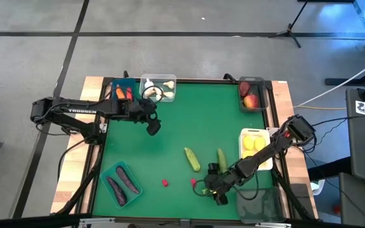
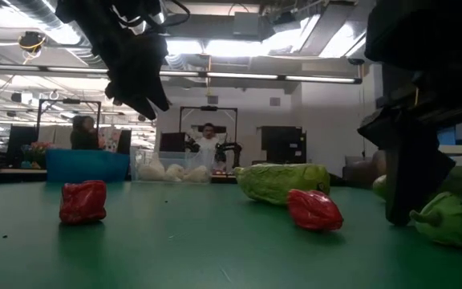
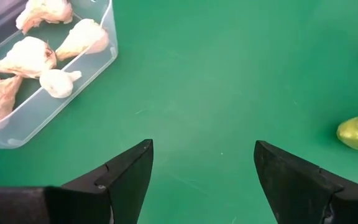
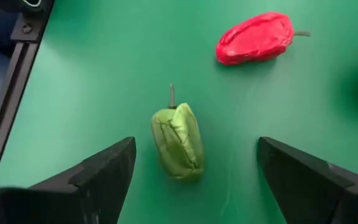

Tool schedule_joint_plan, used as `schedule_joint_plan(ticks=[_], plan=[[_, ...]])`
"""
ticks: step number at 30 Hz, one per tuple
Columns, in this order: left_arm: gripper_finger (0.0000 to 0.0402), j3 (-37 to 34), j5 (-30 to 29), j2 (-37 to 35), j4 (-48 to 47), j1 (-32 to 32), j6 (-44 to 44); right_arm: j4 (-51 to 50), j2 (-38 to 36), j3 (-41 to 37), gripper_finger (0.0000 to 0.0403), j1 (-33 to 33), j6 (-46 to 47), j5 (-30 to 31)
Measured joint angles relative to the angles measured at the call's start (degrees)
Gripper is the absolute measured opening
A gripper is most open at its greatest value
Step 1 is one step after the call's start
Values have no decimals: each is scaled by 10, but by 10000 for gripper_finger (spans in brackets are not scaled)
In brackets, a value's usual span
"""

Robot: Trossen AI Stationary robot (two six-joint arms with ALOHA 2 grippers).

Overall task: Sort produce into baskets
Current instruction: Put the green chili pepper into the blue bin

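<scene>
The right end effector (image 1: 215, 190) hangs low over the near part of the green counter (image 1: 189, 120), its fingers spread wide and holding nothing. In the right wrist view a small green pepper (image 4: 178, 141) lies on the counter between the two fingers, touching neither, its stem pointing away from the wrist. A red pepper (image 4: 255, 38) lies just beyond it, and a second red piece (image 1: 165, 183) sits further along the counter's near side. Two green cucumbers (image 1: 192, 159) lie near the right end effector, toward the middle of the counter.

The left end effector (image 1: 152, 127) is up off the counter close to the clear basket (image 1: 168, 95) at the far edge, fingers also spread and empty. White garlic (image 3: 28, 56) fills that clear basket. Beside it is the blue basket (image 1: 115, 85) with an orange carrot (image 1: 120, 94). Red apples (image 1: 252, 100) sit in a dark basket (image 1: 264, 94) at the far right, yellow lemons (image 1: 253, 143) in the white basket (image 1: 243, 135), and purple eggplants (image 1: 123, 183) in the teal basket (image 1: 108, 170) at the near left.
</scene>
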Motion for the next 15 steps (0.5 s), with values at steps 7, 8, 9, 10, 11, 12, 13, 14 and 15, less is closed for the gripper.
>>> schedule_joint_plan(ticks=[7,8,9,10,11,12,13,14,15], plan=[[272,0,-30,0,0,-12,-12,6,3,0,292,0,0,5],[272,0,-33,0,0,-11,-16,6,4,0,278,-1,-1,5],[272,0,-35,0,-1,-10,-16,6,4,0,263,-1,-3,5],[272,0,-38,0,-1,-10,-16,6,4,0,248,-1,-4,5],[272,0,-41,0,-2,-10,-16,6,4,0,233,-1,-5,5],[272,0,-44,0,-3,-10,-18,6,4,0,219,-1,-6,5],[272,0,-46,0,-2,-10,-19,6,4,0,205,-1,-6,5],[272,0,-48,0,-2,-10,-21,6,4,0,192,-1,-6,5],[272,0,-49,0,-3,-10,-21,6,5,0,179,-1,-6,5]])
